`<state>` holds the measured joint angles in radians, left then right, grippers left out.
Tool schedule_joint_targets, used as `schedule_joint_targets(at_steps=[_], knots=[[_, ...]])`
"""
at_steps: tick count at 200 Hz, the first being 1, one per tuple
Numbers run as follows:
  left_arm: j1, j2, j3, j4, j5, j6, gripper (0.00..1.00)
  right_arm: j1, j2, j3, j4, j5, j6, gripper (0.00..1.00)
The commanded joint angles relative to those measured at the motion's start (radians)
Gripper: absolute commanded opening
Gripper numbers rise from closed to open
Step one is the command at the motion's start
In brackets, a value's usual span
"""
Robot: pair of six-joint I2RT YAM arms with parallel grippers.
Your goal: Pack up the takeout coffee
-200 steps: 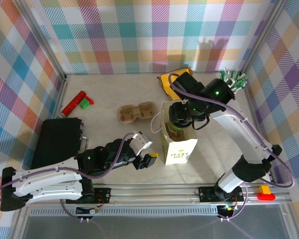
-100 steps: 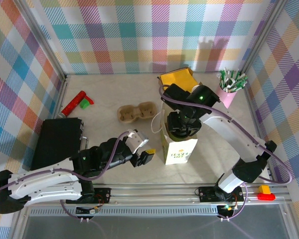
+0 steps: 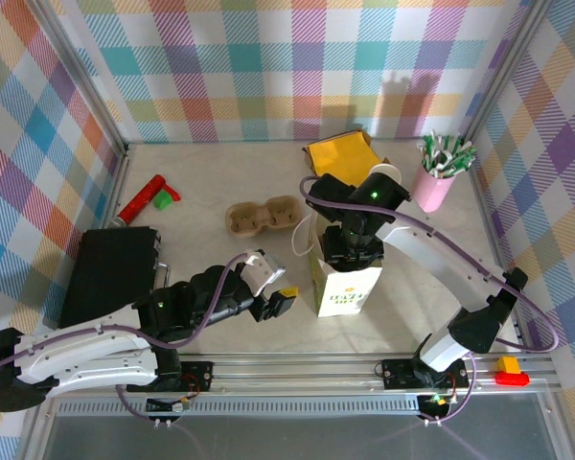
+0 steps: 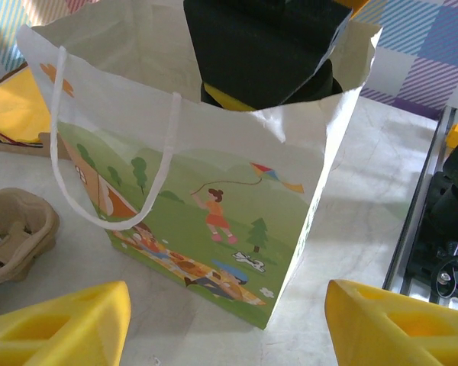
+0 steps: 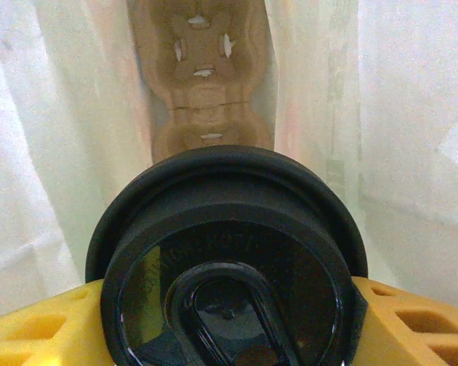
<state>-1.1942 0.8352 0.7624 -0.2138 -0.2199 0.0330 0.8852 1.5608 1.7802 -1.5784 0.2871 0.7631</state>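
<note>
Right tool (image 5: 227, 324) half-open around lidded cup (image 5: 227, 229)

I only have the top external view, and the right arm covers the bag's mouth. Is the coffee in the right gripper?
Observer: Yes; right wrist view shows the takeout coffee, black lid up, between the right gripper's yellow fingers, inside the paper bag.
Operator: Anything beneath it?
Observer: A brown pulp carrier lies at the bag's bottom.
Operator: Left gripper touching the bag?
Observer: No; left wrist view shows it open, apart from the bag.
</note>
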Motion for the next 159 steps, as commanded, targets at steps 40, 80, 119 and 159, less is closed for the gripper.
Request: schedule_joint_targets(at_steps=[40,80,119,159], knots=[[0.01,0.03,0.049,0.028,0.011,0.038,0.68,0.006,-0.027,-0.019,0.039,-0.016,0.003,0.54],[0.011,0.038,0.054,0.021,0.032,0.042,0.67,-0.009,-0.004,-0.023,0.057,-0.04,-0.007,0.55],[0.01,0.049,0.082,0.014,0.066,0.054,0.67,-0.044,0.001,-0.047,0.071,-0.058,-0.022,0.54],[0.011,0.063,0.104,0.014,0.072,0.064,0.67,-0.058,0.037,-0.044,0.063,-0.08,-0.033,0.54]])
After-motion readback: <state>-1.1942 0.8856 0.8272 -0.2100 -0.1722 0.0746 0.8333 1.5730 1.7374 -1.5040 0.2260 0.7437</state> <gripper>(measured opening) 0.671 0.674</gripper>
